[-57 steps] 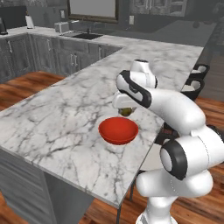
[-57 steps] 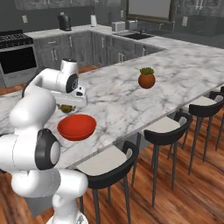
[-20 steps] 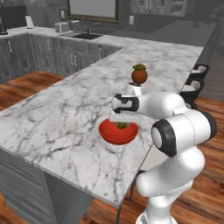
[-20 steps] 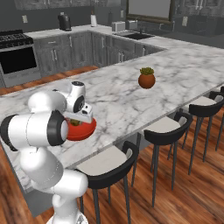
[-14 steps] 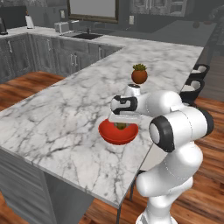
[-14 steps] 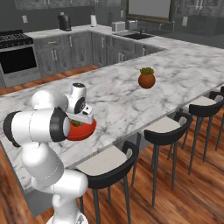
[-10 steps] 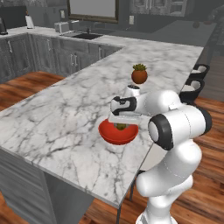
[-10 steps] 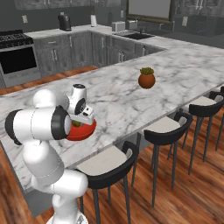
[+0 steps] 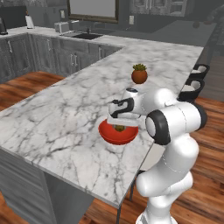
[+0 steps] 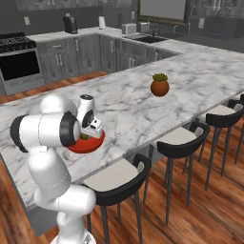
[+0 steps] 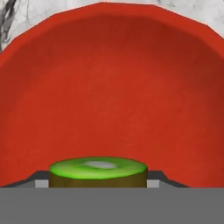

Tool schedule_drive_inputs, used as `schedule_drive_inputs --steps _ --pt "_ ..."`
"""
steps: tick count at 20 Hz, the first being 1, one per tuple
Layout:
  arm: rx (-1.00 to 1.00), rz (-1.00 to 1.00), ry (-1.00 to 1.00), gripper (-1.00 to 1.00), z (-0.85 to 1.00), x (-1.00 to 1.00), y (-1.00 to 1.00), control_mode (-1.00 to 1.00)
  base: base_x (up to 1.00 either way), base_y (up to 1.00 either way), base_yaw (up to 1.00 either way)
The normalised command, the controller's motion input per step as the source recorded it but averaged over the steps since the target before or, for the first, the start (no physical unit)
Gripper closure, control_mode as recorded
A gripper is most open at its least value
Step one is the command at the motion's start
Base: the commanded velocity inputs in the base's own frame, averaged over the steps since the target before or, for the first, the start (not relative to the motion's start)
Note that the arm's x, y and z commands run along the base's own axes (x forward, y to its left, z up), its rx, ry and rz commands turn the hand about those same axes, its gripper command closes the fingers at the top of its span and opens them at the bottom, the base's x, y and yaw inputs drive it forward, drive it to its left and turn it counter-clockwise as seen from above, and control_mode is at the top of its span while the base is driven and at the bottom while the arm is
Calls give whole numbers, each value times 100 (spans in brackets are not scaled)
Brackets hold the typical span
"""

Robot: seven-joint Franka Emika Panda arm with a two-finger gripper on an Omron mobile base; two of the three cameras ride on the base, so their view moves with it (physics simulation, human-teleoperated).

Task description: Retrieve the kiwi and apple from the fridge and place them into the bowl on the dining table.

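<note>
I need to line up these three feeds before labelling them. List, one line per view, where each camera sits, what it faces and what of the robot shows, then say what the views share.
Left base view: behind the arm to its left, facing down over the dining table; white arm at lower right, hand over the bowl.
Right base view: behind to its right; arm at lower left, stools alongside.
Hand view: on the hand, facing into the bowl; kiwi between the fingertips.
Shared: both base views show the potted plant.

— What colours do you see?
— Your bowl is bright red; the kiwi shows a green cut face, pale centre, olive-brown skin. The dining table is white marble, grey-veined.
</note>
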Motion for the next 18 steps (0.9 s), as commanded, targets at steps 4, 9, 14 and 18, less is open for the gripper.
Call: schedule_drive_inputs --steps 4,9,14,18 --pt "0 -6 0 100 -17 26 26 -100 0 0 0" --pt "0 -5 0 -100 -21 25 15 -100 0 0 0" --pt "0 -5 0 -100 -11 11 0 -100 0 0 0" --pt "0 -7 0 -100 0 0 -14 -100 0 0 0"
